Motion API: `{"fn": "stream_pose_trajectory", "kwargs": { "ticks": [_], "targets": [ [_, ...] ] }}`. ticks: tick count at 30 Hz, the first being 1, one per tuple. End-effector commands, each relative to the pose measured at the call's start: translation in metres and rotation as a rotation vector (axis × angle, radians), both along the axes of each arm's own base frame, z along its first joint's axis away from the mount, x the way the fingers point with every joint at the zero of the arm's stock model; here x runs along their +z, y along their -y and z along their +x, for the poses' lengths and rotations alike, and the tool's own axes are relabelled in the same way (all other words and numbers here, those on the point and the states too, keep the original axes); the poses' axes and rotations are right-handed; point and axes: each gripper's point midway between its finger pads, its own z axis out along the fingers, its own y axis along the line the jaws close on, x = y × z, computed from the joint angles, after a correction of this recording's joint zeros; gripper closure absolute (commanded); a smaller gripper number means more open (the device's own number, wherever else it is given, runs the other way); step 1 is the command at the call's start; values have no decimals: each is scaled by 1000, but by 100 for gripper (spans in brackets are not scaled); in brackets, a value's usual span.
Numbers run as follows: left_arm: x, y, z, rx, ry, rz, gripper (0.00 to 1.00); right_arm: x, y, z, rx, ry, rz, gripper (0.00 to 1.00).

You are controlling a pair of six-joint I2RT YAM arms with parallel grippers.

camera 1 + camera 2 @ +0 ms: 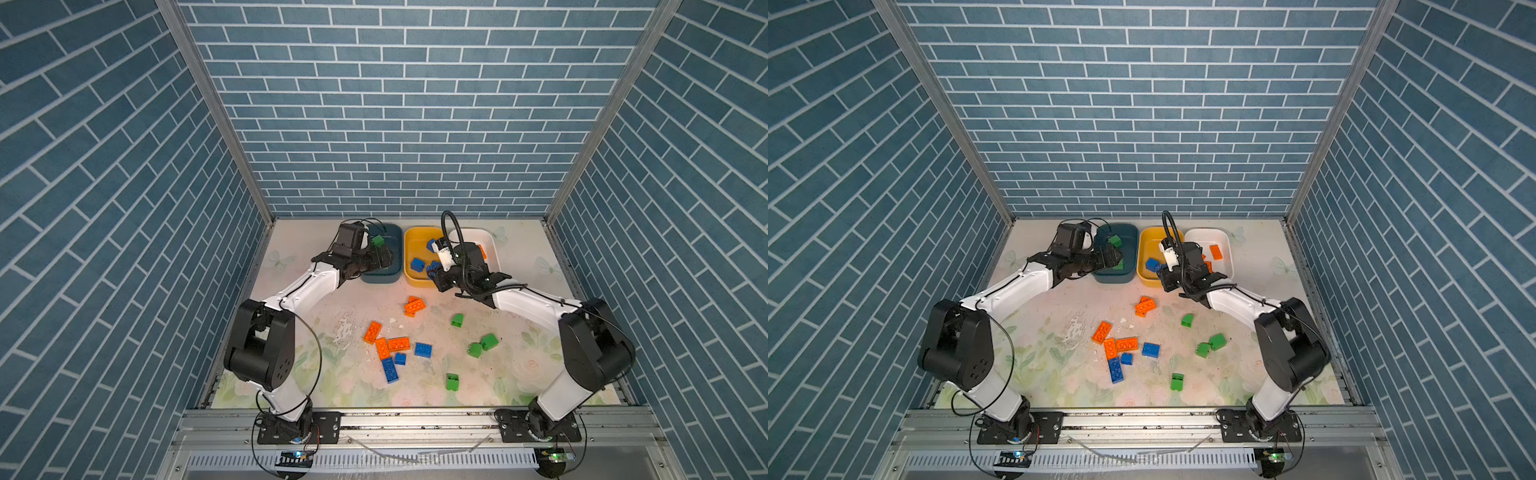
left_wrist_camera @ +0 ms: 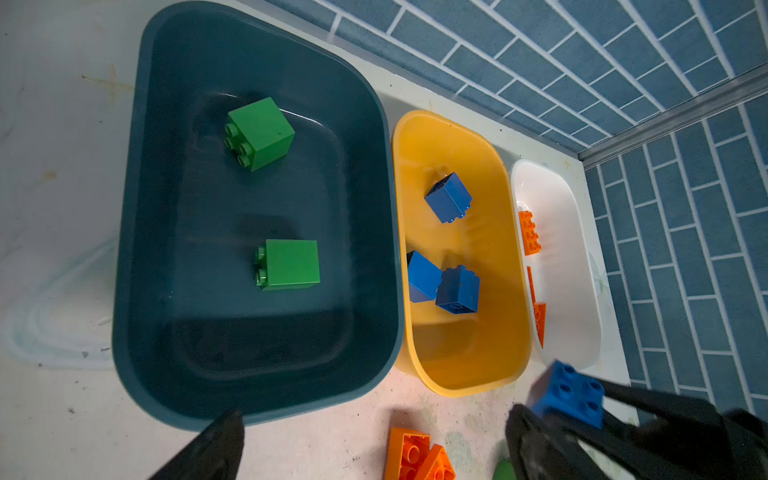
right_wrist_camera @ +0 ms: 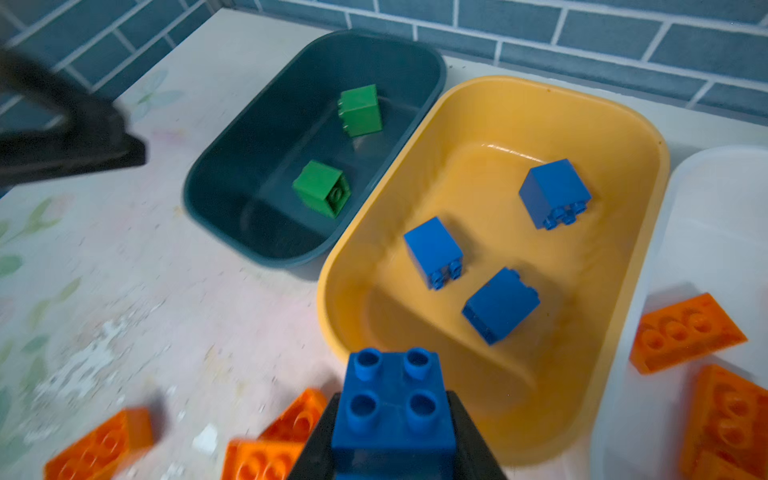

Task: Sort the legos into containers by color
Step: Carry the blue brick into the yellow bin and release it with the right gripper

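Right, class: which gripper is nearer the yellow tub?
Right. The right gripper, jaws shut on a blue brick, hangs at the yellow tub's near rim. The left gripper, jaws open, is at the teal tub beside it.

both top views: bright, even light from above, faint soft shadows on table [image 1: 519,374] | wrist views: dimmer, dark teal tub [image 2: 266,345] murky inside | glare: pale streaks on yellow tub [image 3: 511,151] floor | blur: orange bricks [image 3: 104,444] smeared in right wrist view | edges: wide-angle stretch
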Motion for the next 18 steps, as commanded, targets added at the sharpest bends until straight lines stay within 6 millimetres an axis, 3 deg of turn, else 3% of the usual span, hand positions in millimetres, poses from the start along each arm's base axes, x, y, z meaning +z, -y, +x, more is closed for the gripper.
{"fn": "stream_pose_trajectory", "kwargs": {
  "ticks": [1,6,10,15,18],
  "targets": [
    [5,-6,-7,29,10,-4,1,28,-11,51,-113,63,38,75],
    [-4,-10,-13,52,-8,-5,1,14,-17,102,-207,88,-51,72],
    [-6,-13,-20,52,-15,4,1,7,-22,129,-250,100,-94,66],
    [-9,-17,-25,58,-29,18,1,22,-34,122,-191,84,-63,40],
    [-10,-16,-24,61,-31,6,1,25,-39,105,-121,86,-28,35]
  ]
}}
